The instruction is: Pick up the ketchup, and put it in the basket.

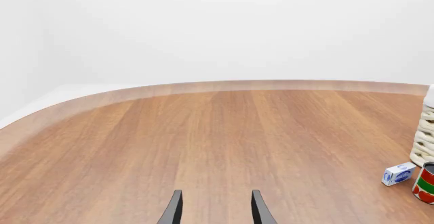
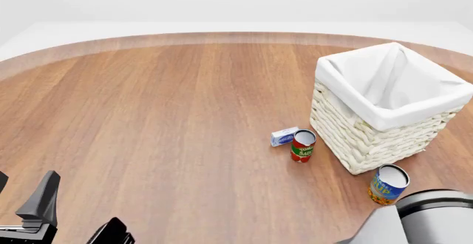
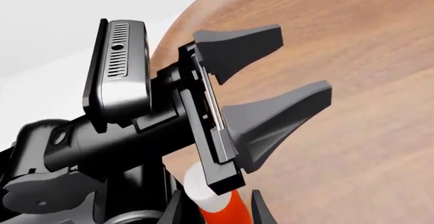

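We see the ketchup (image 3: 215,203) only in the right wrist view, white cap up, below the right gripper (image 3: 217,209) jaws; contact unclear. Left gripper (image 1: 215,209) jaws released. Bottle likely light, squeezable, slick: we'd grip mid-body, gently. Basket (image 2: 347,136) far right on the tabletop.

Sitting on the round wooden table (image 2: 163,117): one square cream wicker basket with a white cloth liner (image 2: 388,108), two cans, a red-and-green one (image 2: 302,146) and a blue-and-yellow one (image 2: 387,184), and one small blue-and-white box (image 2: 284,136). One orange-red, white-capped ketchup bottle (image 3: 218,206) is showing in the right wrist view.
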Robot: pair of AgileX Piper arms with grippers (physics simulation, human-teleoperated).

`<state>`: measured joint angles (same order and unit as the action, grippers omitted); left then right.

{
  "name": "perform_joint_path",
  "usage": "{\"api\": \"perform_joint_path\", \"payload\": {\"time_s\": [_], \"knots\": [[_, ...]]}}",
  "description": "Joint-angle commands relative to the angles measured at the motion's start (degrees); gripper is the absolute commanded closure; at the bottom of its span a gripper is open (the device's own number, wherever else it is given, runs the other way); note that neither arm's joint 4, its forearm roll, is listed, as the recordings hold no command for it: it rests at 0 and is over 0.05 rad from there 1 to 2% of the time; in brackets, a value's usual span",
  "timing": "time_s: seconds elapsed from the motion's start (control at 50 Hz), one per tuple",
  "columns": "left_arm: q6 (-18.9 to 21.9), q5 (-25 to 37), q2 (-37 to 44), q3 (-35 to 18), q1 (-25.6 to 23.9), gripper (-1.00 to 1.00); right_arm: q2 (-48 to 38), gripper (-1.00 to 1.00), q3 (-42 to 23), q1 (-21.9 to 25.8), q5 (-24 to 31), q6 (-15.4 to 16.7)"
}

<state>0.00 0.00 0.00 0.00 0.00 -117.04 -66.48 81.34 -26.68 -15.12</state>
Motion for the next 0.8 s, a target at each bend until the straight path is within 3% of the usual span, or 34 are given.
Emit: {"api": "perform_joint_path", "payload": {"time_s": [0.02, 0.36, 0.38, 0.8], "knots": [[0.0, 0.0, 0.0, 0.0, 0.0, -1.0, -1.05, -1.0, -0.53, 0.26, -0.76, -0.78], [0.0, 0.0, 0.0, 0.0, 0.0, -1.0, -2.46, -1.0, -1.27, 0.45, -1.78, -1.64], [0.0, 0.0, 0.0, 0.0, 0.0, -1.0, -2.4, 1.0, -1.21, 0.46, -1.8, -1.62], [0.0, 0.0, 0.0, 0.0, 0.0, -1.0, -1.42, 1.0, -1.17, -0.31, -1.5, -1.19]]}}
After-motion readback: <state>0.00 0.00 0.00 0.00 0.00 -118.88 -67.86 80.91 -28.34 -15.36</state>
